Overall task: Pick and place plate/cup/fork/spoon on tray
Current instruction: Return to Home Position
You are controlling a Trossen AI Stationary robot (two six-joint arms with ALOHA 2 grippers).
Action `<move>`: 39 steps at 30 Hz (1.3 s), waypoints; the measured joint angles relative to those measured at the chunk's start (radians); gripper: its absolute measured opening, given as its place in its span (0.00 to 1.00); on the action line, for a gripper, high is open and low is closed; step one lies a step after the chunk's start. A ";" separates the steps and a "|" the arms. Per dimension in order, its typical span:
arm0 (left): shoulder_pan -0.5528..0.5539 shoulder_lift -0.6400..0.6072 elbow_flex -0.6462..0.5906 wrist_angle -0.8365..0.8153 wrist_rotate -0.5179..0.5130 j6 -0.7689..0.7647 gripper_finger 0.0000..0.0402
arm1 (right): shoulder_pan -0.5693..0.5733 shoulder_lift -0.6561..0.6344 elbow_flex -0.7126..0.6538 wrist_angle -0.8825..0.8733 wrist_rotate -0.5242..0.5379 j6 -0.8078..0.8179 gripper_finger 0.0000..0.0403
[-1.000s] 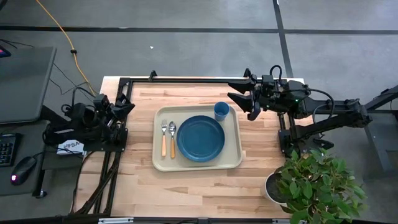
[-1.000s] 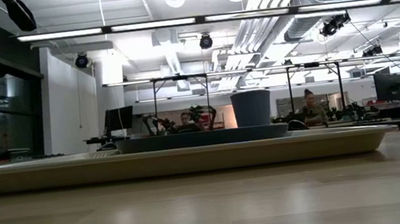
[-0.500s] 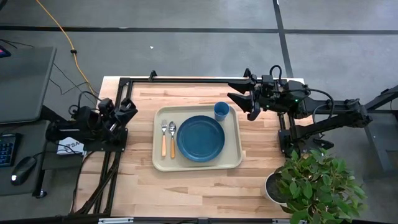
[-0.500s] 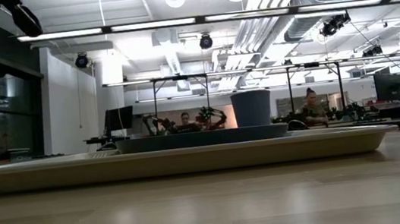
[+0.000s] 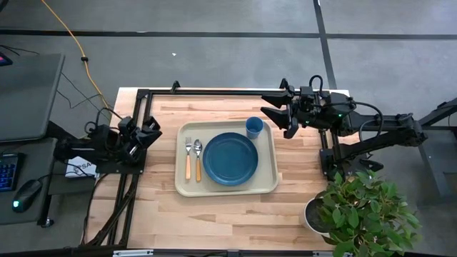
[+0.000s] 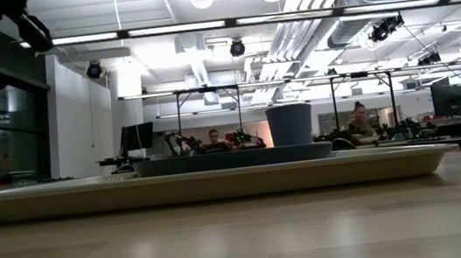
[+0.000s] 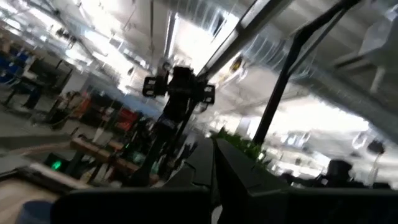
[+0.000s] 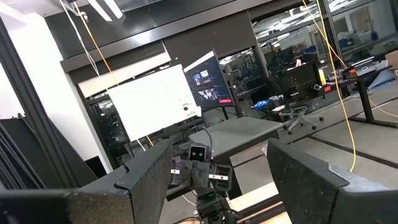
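The cream tray (image 5: 270, 187) lies at the table's middle and also shows in the low view (image 6: 211, 184). On it lie the blue plate (image 5: 230, 158), flat in the middle, the small blue cup (image 5: 254, 128), upright at the tray's far right corner, and the fork (image 5: 188, 158) and spoon (image 5: 198, 157), side by side left of the plate with their orange handles toward the near edge. My left gripper (image 5: 148, 128) is over the table's left edge, shut and empty (image 7: 214, 174). My right gripper (image 5: 275, 113) is raised to the right of the cup, open and empty (image 8: 230, 180).
A white pot (image 5: 313, 214) with a leafy green plant (image 5: 364, 214) stands at the table's near right corner. A black frame (image 5: 153, 93) runs along the far and left edges. Bare wood (image 5: 214, 221) lies between the tray and the near edge. People sit in the room behind (image 6: 357, 122).
My left gripper has gone a little toward the table's right and near edges and has come down slightly. The tray and the things on it have kept still.
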 joint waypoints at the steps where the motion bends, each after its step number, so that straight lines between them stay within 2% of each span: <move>1: -0.004 0.000 -0.024 0.042 -0.008 -0.007 0.00 | 0.000 0.000 0.000 -0.002 0.000 0.001 0.63; 4: -0.014 0.000 -0.094 0.132 -0.019 -0.012 0.00 | 0.000 0.000 0.000 -0.006 0.000 0.003 0.63; 12: -0.015 0.000 -0.088 0.028 -0.010 0.060 0.00 | 0.000 0.000 0.000 -0.023 0.000 0.003 0.63; 16: -0.011 0.000 -0.089 -0.114 0.072 0.116 0.00 | 0.000 0.000 0.000 -0.033 0.000 0.001 0.63; 22: -0.011 0.000 -0.089 -0.286 0.250 0.141 0.00 | 0.000 0.000 0.000 -0.063 0.000 0.000 0.63; 25: -0.011 0.000 -0.089 -0.354 0.292 0.137 0.00 | 0.000 0.000 0.000 -0.089 -0.006 0.003 0.63; 28: -0.011 0.005 -0.089 -0.349 0.309 0.137 0.00 | 0.000 0.000 0.000 -0.104 -0.007 0.003 0.63; 33: -0.011 0.008 -0.089 -0.350 0.297 0.130 0.00 | 0.000 0.000 0.000 -0.107 -0.007 0.003 0.63; 36: -0.012 0.009 -0.089 -0.355 0.218 0.038 0.00 | 0.000 0.000 0.000 -0.107 -0.007 0.003 0.63; 39: -0.013 0.010 -0.089 -0.374 0.142 0.013 0.00 | 0.000 0.000 0.000 -0.107 -0.008 0.003 0.63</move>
